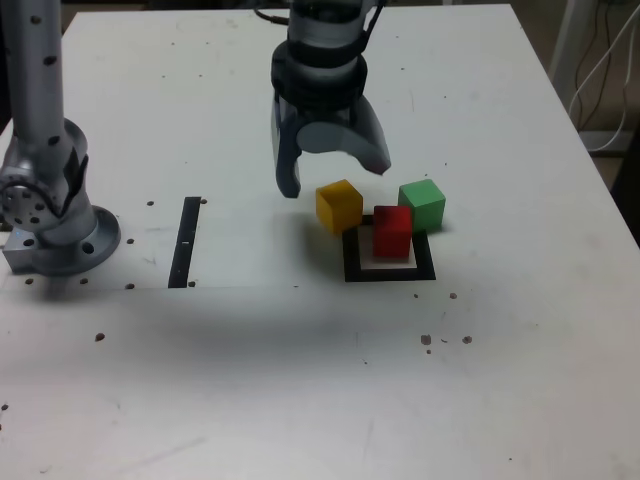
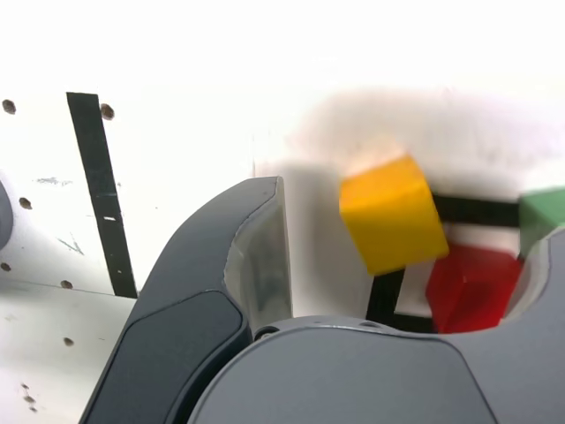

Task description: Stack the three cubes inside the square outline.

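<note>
My gripper (image 1: 333, 178) hangs open just above and behind the yellow cube (image 1: 339, 205), with nothing between its dark fingers (image 2: 256, 256). The yellow cube (image 2: 391, 225) stands turned at an angle by the far left corner of the square outline (image 1: 390, 272), looks blurred in the wrist view, and sits below the spread jaws. Inside the outline (image 2: 472, 210) stands the red cube (image 1: 393, 232), seen in the wrist view (image 2: 468, 287) beside the yellow one. The green cube (image 1: 422, 205) sits at the outline's far right corner, and only an edge of it (image 2: 543, 216) shows in the wrist view.
A thin black strip (image 1: 185, 242) lies on the white table (image 1: 300, 380) towards the exterior view's left. The arm's grey base (image 1: 55, 225) stands at the left edge. White cables (image 1: 600, 70) hang past the table's right edge. Small dark specks dot the surface.
</note>
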